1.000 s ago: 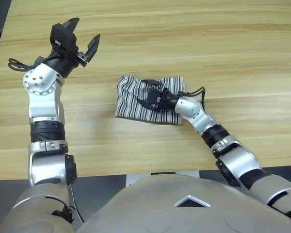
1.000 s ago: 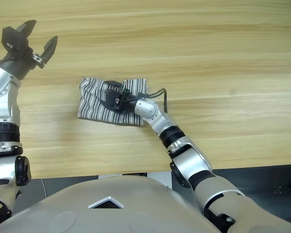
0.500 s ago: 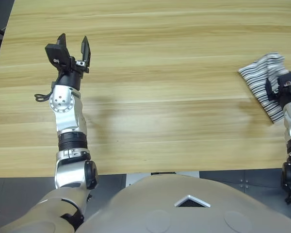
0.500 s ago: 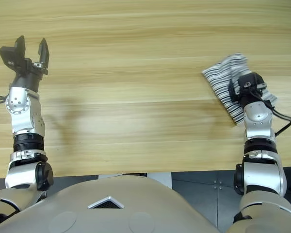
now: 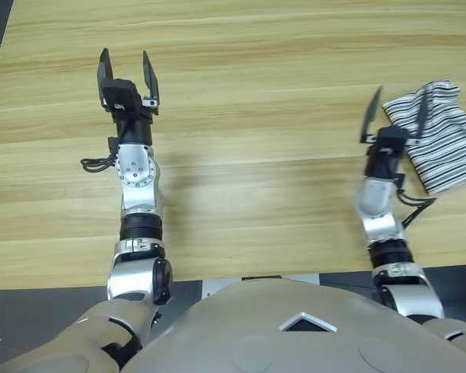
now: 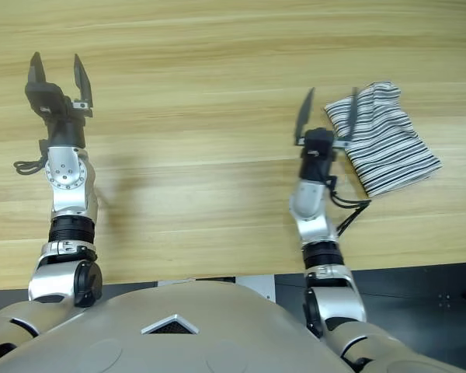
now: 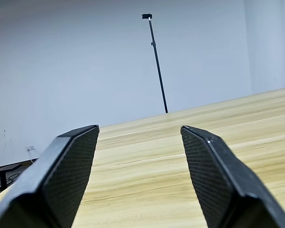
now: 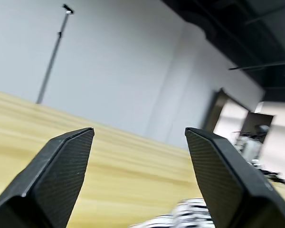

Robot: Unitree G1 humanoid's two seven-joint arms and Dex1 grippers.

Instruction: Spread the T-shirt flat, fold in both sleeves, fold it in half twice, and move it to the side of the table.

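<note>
Nearest, at the wooden table's (image 5: 256, 101) front edge, both forearms come up over the wood. A black cable (image 5: 416, 205) loops off the right arm, just short of the T-shirt (image 5: 444, 148) on its near side. A second black cable (image 5: 95, 163) hangs off the left arm, far across the table from the T-shirt on its left.

Next out is the right gripper (image 5: 401, 93), just beside the T-shirt's left edge. Its two dark fingers are spread wide and hold nothing. In the head view its right finger (image 5: 424, 107) crosses in front of the T-shirt's left corner. Whether it touches the cloth cannot be told.

The T-shirt is a folded bundle with black and white stripes. It lies flat near the table's right edge. In the right wrist view its striped cloth (image 8: 190, 218) shows low between that gripper's spread fingers (image 8: 54, 183).

The left gripper (image 5: 125, 56) is well apart from the T-shirt, to its left and a little farther out. Its fingers (image 7: 61, 180) are also parted with nothing between them, and bare wood shows in the gap.

Beyond the T-shirt, bare planks run on to the table's far edge. Past that edge stands a thin dark pole (image 7: 157, 66) with a small head, against a pale wall (image 7: 61, 57). A darker doorway (image 8: 221, 118) lies off to one side of the room.
</note>
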